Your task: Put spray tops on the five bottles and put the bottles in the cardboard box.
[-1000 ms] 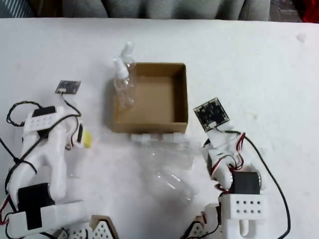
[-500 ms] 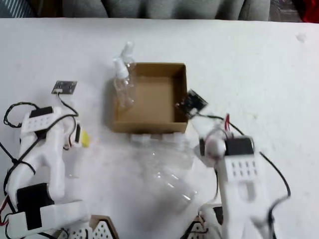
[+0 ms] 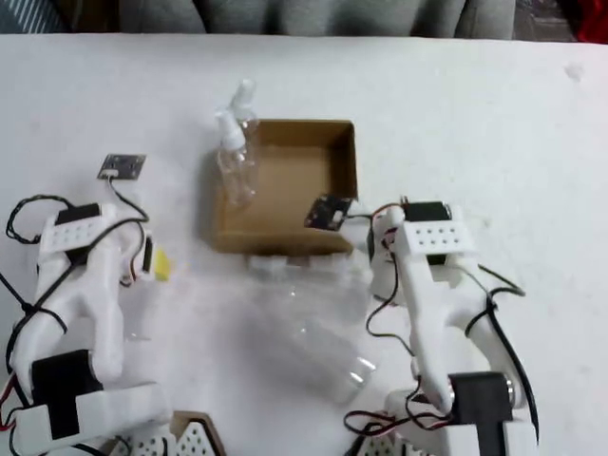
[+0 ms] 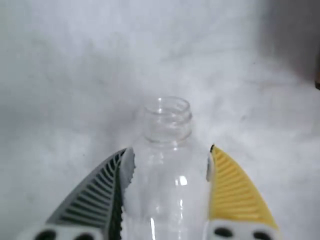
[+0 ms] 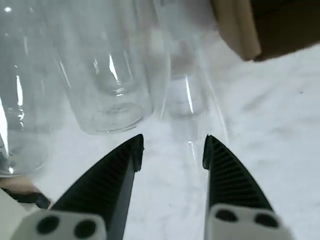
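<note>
The white desk [image 3: 494, 123] runs across the high view. Along its far edge are grey folds of fabric [image 3: 332, 14]. The open box [image 3: 285, 190] sits mid-desk. Two bottles with spray tops stand upright at its left wall, and I cannot tell whether they are inside or just outside. Clear topless bottles [image 3: 318, 323] lie on their sides just near of the box, between the two arms.

The left arm [image 3: 85, 275] is on the left of the desk. The left fingers [image 4: 235, 190], one dark and one yellow, are closed against the shoulders of an uncapped bottle [image 4: 167, 122], with its open neck poking out beyond the tips.

The right arm [image 3: 427, 275] stretches from the near right towards the box, and its wrist is at the box's near right corner. The right fingers [image 5: 112, 185] are spread apart with nothing between them. They hover over the desk just by the lying bottles [image 5: 100, 75], and the box corner [image 5: 240, 25] is beyond.

A second ago the right arm was already reaching from the near right, with its wrist a little right of the box. It has since shifted a little left and far, closer to the box. The left arm has barely shifted and keeps its grip. The box and the topped bottles have not moved.
</note>
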